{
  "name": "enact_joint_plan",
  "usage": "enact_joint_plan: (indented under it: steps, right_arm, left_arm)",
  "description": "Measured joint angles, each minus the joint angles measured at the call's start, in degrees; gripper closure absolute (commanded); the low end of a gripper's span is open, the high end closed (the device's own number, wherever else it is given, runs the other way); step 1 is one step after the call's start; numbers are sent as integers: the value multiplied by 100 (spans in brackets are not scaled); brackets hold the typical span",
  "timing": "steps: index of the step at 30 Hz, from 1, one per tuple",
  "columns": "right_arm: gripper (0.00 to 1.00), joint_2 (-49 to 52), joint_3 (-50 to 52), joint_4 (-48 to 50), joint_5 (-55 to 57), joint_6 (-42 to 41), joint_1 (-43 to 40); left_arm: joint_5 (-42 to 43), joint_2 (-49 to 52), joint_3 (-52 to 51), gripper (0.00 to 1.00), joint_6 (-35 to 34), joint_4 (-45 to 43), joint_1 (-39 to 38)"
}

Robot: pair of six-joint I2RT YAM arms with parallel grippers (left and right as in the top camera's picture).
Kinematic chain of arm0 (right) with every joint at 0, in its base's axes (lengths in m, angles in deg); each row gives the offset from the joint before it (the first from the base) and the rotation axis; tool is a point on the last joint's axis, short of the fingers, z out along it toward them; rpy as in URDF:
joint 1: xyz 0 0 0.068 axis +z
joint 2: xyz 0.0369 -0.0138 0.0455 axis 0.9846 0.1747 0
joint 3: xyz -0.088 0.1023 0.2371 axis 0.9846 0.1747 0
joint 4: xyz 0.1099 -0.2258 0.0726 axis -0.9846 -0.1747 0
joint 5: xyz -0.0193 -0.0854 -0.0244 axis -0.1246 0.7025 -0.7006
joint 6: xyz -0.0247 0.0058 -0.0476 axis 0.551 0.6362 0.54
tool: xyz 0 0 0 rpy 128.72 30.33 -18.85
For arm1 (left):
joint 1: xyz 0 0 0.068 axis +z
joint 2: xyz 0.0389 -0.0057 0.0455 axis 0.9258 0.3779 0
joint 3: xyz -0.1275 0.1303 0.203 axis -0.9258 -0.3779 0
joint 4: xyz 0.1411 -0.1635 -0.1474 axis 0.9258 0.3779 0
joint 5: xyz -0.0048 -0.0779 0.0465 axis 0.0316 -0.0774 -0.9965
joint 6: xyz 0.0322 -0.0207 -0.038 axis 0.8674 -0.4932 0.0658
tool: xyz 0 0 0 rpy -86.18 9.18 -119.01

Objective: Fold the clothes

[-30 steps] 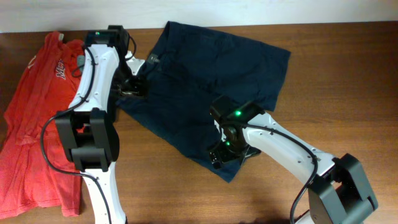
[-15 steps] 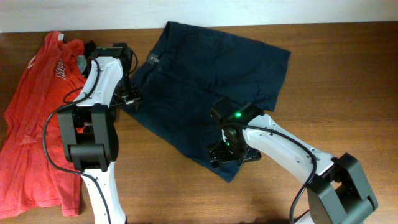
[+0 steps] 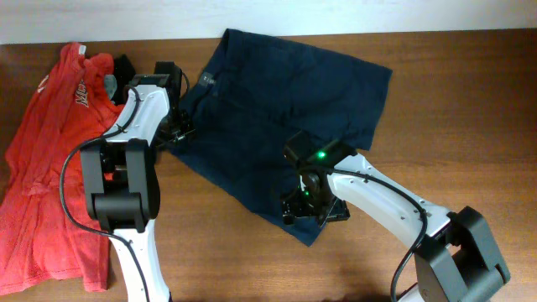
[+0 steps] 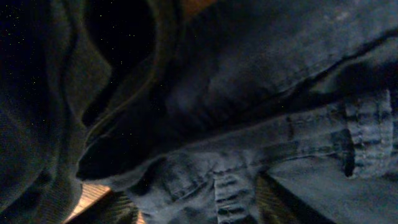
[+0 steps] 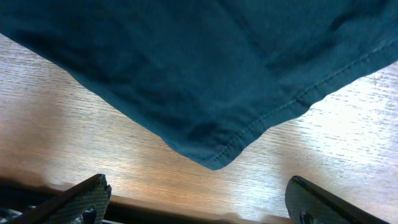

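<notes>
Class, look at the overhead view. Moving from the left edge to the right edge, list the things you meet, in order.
red-orange T-shirt → left arm → navy shorts → right arm's base

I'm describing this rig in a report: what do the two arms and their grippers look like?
The left arm and right arm both have smooth white links between chunky black joint housings. Thin black cables loop alongside each. A green light glows on the right arm's black wrist block. The right gripper has dark fingers with a woven texture.
</notes>
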Motion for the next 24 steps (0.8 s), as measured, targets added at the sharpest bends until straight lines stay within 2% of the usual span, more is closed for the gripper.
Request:
enact_joint_plan:
  steps: [1, 4, 9, 13, 15, 17, 20, 24]
  right_arm:
    - [7, 0, 0, 2, -22, -31, 0]
    - [8, 0, 0, 2, -66, -87, 0]
    - [22, 0, 0, -26, -140, -319, 0]
    - [25, 0, 0, -131, -219, -643, 0]
    - [24, 0, 0, -125, -302, -669, 9]
    - [19, 0, 0, -44, -348, -549, 55]
    - [14, 0, 0, 184, -251, -46, 315]
    - [13, 0, 0, 267, 168, 376, 748]
  left_arm:
    - [7, -4, -15, 76, -26, -11, 0]
    - [138, -11, -52, 99, -52, -85, -4]
    - [258, -22, -63, 99, -33, -122, -26]
    - [278, -24, -63, 99, -33, -122, -20]
    - [278, -24, -63, 99, -33, -122, -20]
    - [278, -24, -63, 99, -33, -125, -20]
    - [280, -24, -68, 99, -33, -151, -20]
    - [286, -24, -72, 99, -31, -190, -20]
